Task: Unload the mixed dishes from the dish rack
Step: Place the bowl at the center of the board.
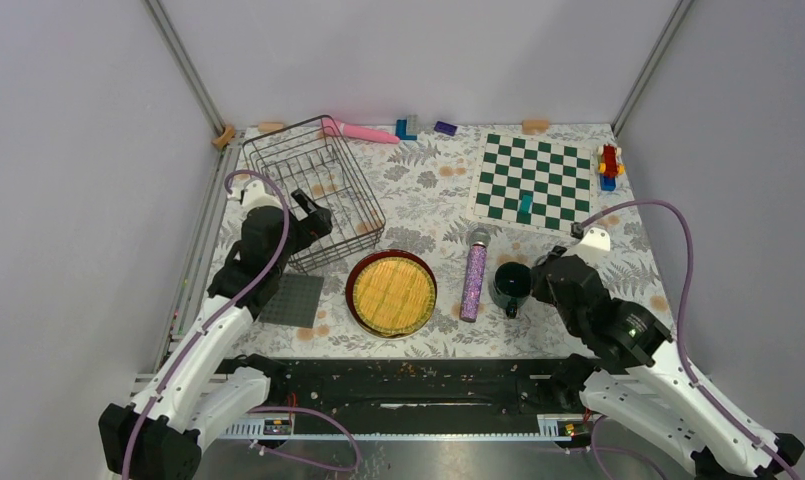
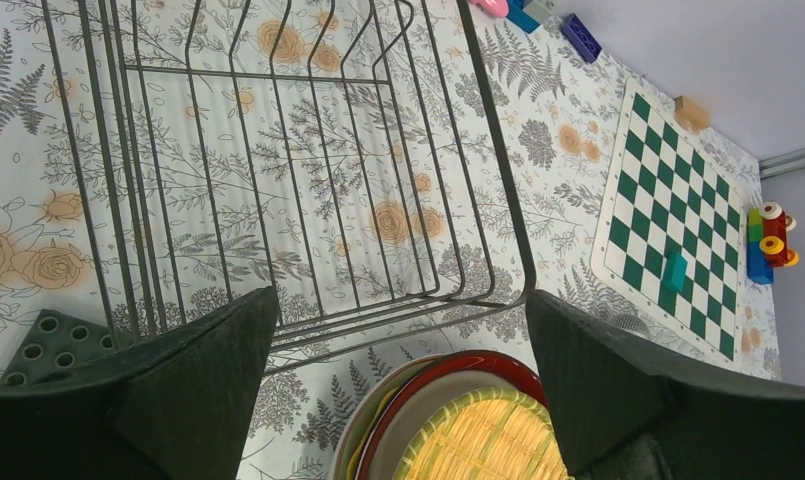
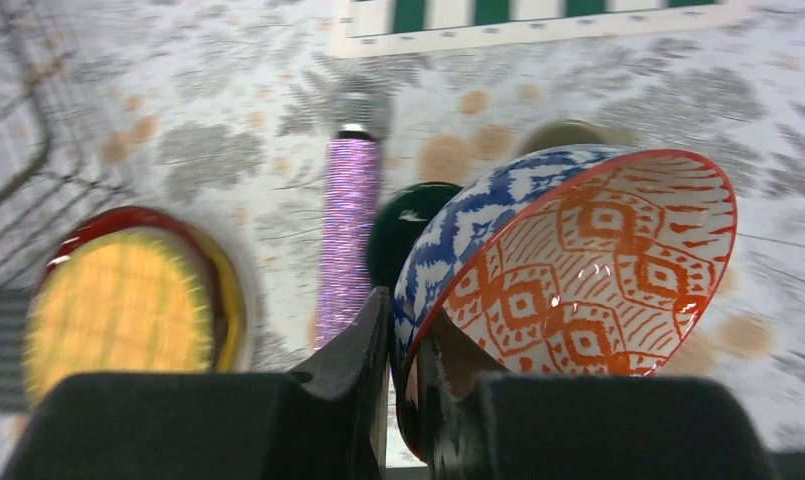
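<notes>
The dish rack (image 1: 363,180), a dark wire basket, stands at the back left with nothing in it; its wires (image 2: 500,170) fill the left wrist view. My left gripper (image 1: 318,215) hangs open over the rack's near edge, nothing between its fingers (image 2: 403,330). Four plates lie stacked at the front centre, the yellow woven-look plate (image 1: 392,292) on the red-rimmed one (image 2: 498,368). My right gripper (image 3: 403,320) is shut on the rim of the blue-white patterned bowl (image 3: 578,270), which is tilted, above the dark teal mug (image 1: 511,285). A small greyish cup (image 3: 568,135) peeks out behind the bowl.
A purple glitter cylinder (image 1: 474,280) lies between the plates and the mug. A grey square mat (image 1: 291,300) sits left of the plates. A green chessboard (image 1: 534,180) with a teal piece lies at the back right, with a toy (image 1: 609,165) beside it. Small blocks line the back wall.
</notes>
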`<state>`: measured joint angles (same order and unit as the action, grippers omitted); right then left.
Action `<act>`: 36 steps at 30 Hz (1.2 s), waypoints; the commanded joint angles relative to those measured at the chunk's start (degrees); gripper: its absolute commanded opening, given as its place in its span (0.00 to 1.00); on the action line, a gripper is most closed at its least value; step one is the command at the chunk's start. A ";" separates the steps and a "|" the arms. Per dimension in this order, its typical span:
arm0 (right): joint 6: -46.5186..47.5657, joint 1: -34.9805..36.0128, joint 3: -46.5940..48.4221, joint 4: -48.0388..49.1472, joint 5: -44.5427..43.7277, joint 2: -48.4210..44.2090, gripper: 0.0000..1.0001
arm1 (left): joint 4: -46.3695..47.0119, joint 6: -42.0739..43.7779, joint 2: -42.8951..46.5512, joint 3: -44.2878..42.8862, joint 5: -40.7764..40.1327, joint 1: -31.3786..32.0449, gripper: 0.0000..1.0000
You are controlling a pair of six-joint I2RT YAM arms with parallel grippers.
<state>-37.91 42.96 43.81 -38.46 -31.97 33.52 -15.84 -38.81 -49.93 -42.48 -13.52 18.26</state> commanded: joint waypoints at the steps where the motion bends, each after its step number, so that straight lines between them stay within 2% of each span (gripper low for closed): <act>1: -5.25 -1.87 5.59 -12.26 -14.01 3.18 0.00 | 3.43 1.52 -0.25 0.09 0.93 -0.17 0.99; 8: -4.79 -13.77 3.90 -13.58 -5.57 7.63 0.00 | 3.37 1.72 -0.45 0.49 0.37 -0.17 0.99; 14: -4.63 -18.66 -1.20 -11.81 1.72 11.75 0.00 | 3.37 1.84 -0.81 0.54 -0.02 -0.18 0.99; 26: -5.99 -22.63 -10.84 -3.92 11.03 14.51 0.00 | 3.20 2.07 -2.18 0.27 0.31 -0.16 0.99; 36: -5.92 -22.83 -13.09 -0.68 16.01 19.13 0.02 | 3.23 2.24 -2.50 0.36 0.28 -0.18 0.99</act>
<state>-43.24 20.49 30.65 -41.23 -18.00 51.79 -15.40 -37.43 -52.62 -41.87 -13.34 18.26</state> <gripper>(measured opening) 0.155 0.986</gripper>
